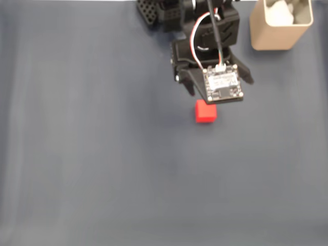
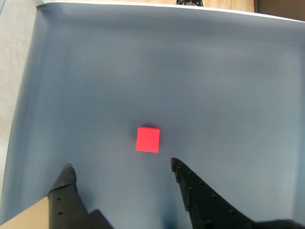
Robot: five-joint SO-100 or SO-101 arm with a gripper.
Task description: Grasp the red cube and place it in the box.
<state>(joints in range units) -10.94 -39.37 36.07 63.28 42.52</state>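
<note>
Currently: gripper (image 2: 119, 164) spread wide above red cube (image 2: 147, 140) | box (image 1: 279, 25) well apart | no legible writing

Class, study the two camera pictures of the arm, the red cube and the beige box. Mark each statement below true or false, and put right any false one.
1. The red cube lies on the dark blue mat. True.
2. The gripper is shut on the cube. False: its fingers stand open, with the cube ahead of the tips and untouched in the wrist view.
3. The box stands near the top right corner of the fixed view. True.
4. The cube is already inside the box. False: it lies on the mat, well apart from the box.
5. The box lies tipped on its side. False: it stands upright, opening upward.
</note>
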